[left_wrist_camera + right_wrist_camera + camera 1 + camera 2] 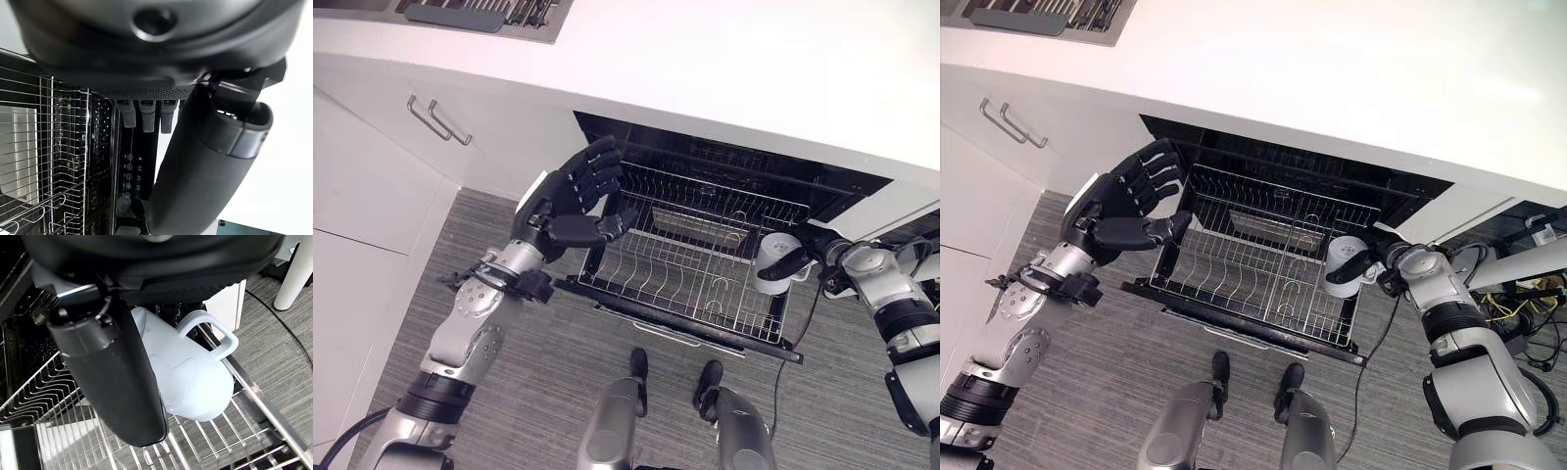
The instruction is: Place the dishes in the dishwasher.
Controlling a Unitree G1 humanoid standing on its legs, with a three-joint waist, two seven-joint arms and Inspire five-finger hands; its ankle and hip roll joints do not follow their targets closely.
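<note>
White mug (188, 377) sits in your right hand (790, 262), whose fingers curl round it over the right end of the pulled-out wire rack (685, 274) of the dishwasher (724, 176). Your left hand (570, 201) hangs above the rack's left end, fingers spread and holding nothing.

A fitted kitchen is shown: a white countertop (724, 59) is set over white cabinet fronts with metal bar handles (438, 121), and a built-in dishwasher (1293, 166) is opened beneath it, its wire rack (690, 269) drawn out over grey wood-look flooring (548, 372).
</note>
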